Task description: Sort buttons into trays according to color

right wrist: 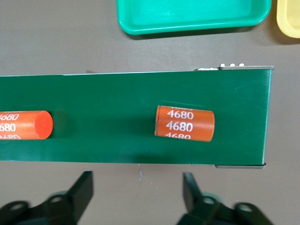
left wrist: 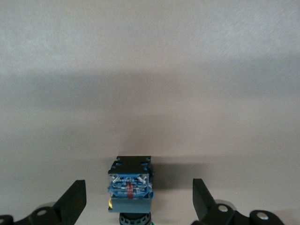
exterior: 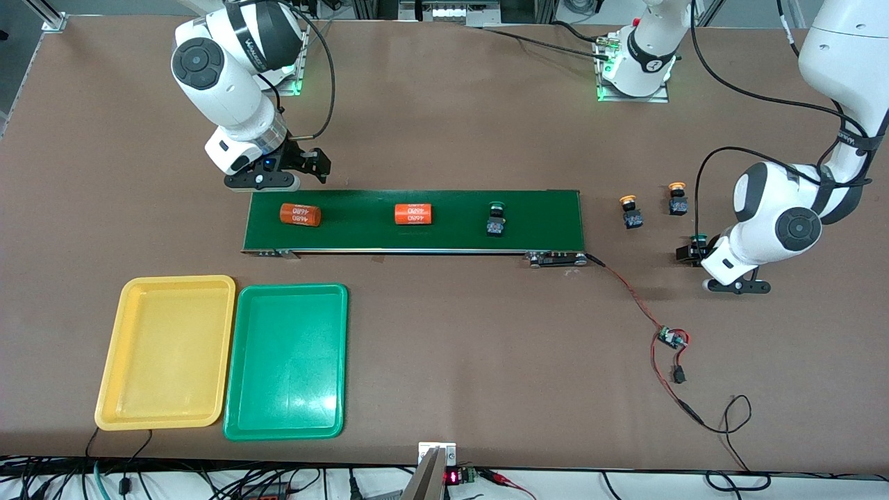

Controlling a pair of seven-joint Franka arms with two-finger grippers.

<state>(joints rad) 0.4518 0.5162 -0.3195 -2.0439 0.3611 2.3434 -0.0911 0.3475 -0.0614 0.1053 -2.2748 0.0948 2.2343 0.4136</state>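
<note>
Our left hand [left wrist: 139, 206] is spread wide around a green button [left wrist: 130, 185] on the counter [exterior: 444, 347], ready to pinch it. Our right hand [right wrist: 137, 194] waits, parted, beside the belt [exterior: 413, 221]; both trays [exterior: 286, 361] sit empty.

Right arm: comes from base at top left of front view, elbow bent, wrist turned down. Right gripper [exterior: 316, 165] sits upper left of centre in front view; fingers [right wrist: 83, 187] spread apart, nothing between them, pointing down.

Left arm: enters from upper right corner of front view, folds down to wrist at right edge, mid-height. Left gripper [exterior: 694, 251] low; fingers [left wrist: 75, 199] spread wide.
</note>
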